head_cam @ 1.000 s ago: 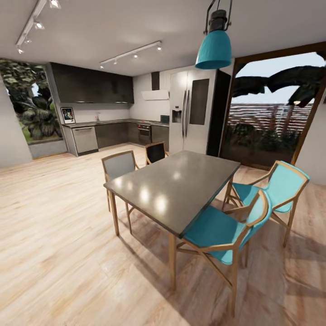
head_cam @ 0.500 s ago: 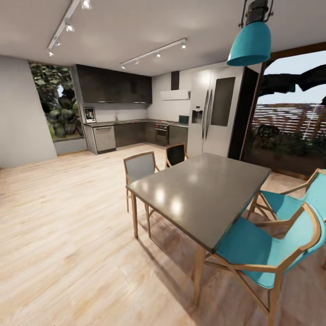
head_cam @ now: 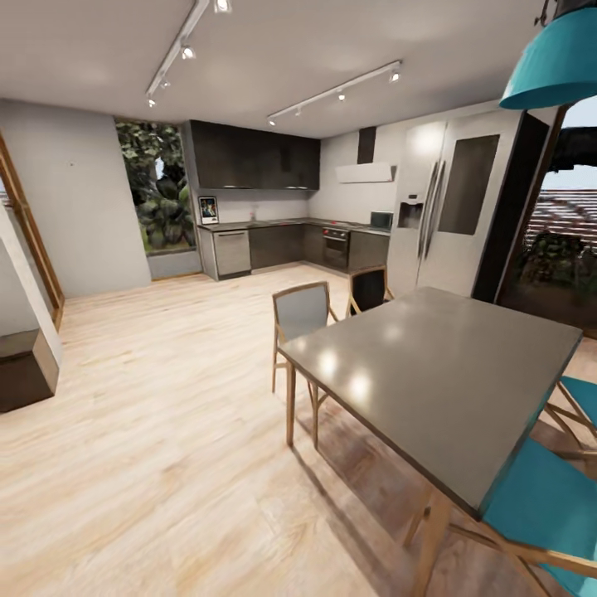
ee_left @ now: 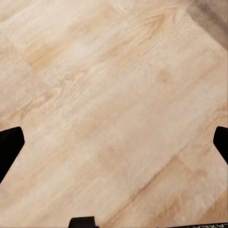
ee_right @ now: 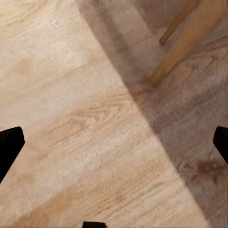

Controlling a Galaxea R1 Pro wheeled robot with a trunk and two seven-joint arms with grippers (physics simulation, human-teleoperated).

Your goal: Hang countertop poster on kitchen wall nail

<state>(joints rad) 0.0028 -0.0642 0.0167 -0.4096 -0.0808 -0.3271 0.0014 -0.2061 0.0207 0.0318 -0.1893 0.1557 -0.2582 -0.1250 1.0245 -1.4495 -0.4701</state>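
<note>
Big open room with a pale wood floor [head_cam: 166,431]. A grey dining table [head_cam: 448,373] takes up the near right, with teal chairs [head_cam: 547,506] beside it. The kitchen countertop [head_cam: 274,224] runs along the far wall, and the poster [head_cam: 208,210] stands upright at its left end, too small to read any title. The left gripper [ee_left: 114,142] and right gripper [ee_right: 114,142] both have fingers spread wide over bare floor, holding nothing. There's some cut-off lettering at the left wrist view's edge that I can't read.
</note>
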